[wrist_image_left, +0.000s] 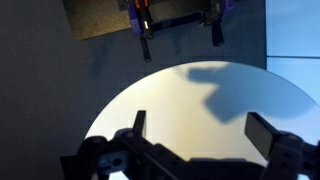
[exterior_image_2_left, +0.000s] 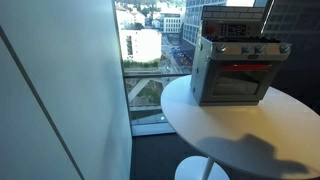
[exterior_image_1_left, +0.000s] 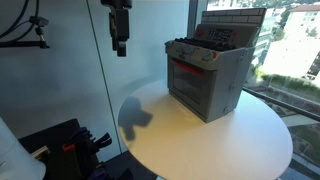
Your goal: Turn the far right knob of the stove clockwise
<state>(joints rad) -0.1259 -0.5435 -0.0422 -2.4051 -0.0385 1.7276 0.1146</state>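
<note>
My gripper (wrist_image_left: 197, 122) is spread wide. In the wrist view its two dark fingers (wrist_image_left: 138, 124) stand far apart at the bottom of the picture, with nothing between them but the white table (wrist_image_left: 160, 100) well below. In an exterior view the gripper (exterior_image_1_left: 121, 46) hangs pointing down, high in the air, about level with the upper part of the stove, and touches nothing.

Straight under the tool lies the round tabletop, and on it the arm's dark shadow (wrist_image_left: 225, 92). The same shadow shows near the table's edge in an exterior view (exterior_image_1_left: 133, 118). Past the table's rim, farther out from the fingers in the wrist view, I see dark floor and a brownish mat (wrist_image_left: 100, 18) with some purple and orange hardware (wrist_image_left: 180, 18) on it. I cannot tell what that hardware is.

The stove (exterior_image_1_left: 205, 78) stands on the table (exterior_image_1_left: 220, 140) well apart from the gripper, off to the side, with its red-trimmed door toward the tool's side of the table. It does not appear in the wrist view at all. The far right knob (exterior_image_2_left: 281, 48) sits at the end of the control row along the front top of the stove (exterior_image_2_left: 235, 75), above the window door. It is tiny and I cannot read how it is turned. Beyond the stove a window (exterior_image_1_left: 290, 50) looks out on buildings.
</note>
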